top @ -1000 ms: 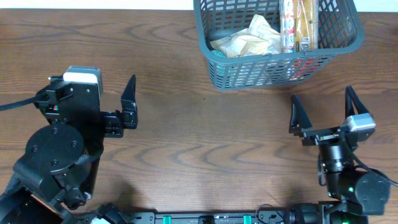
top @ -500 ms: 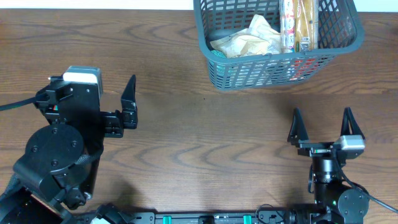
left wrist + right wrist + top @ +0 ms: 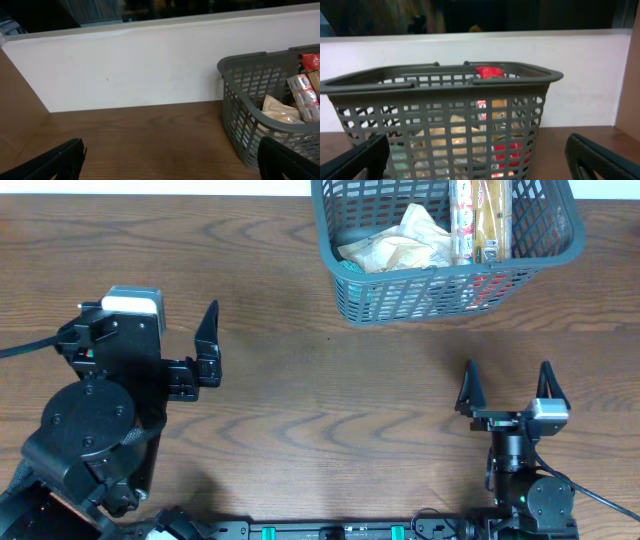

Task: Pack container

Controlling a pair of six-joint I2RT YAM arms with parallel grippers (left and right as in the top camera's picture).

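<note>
The container [image 3: 440, 295], a dark grey-blue slotted basket, stands at the far middle-right of the table. It holds beige snack packets [image 3: 400, 245] and long upright packets [image 3: 480, 220]. My left gripper [image 3: 150, 310] hovers open at the left, well apart from the basket, with nothing between its fingers. My right gripper [image 3: 506, 375] stands open near the front edge, facing the basket's near wall with a gap of bare table between. In the right wrist view the container [image 3: 445, 115] fills the middle between the open fingers [image 3: 600, 155]. In the left wrist view the container [image 3: 250, 115] sits at the right.
A white wall [image 3: 130, 70] runs along the table's far edge behind the basket. The brown wooden table [image 3: 330, 400] is bare between the two arms. A red packet [image 3: 490, 72] pokes above the basket's rim.
My right gripper has drawn back toward the near edge and a little left, turning square to the basket. The left arm and the basket have not moved.
</note>
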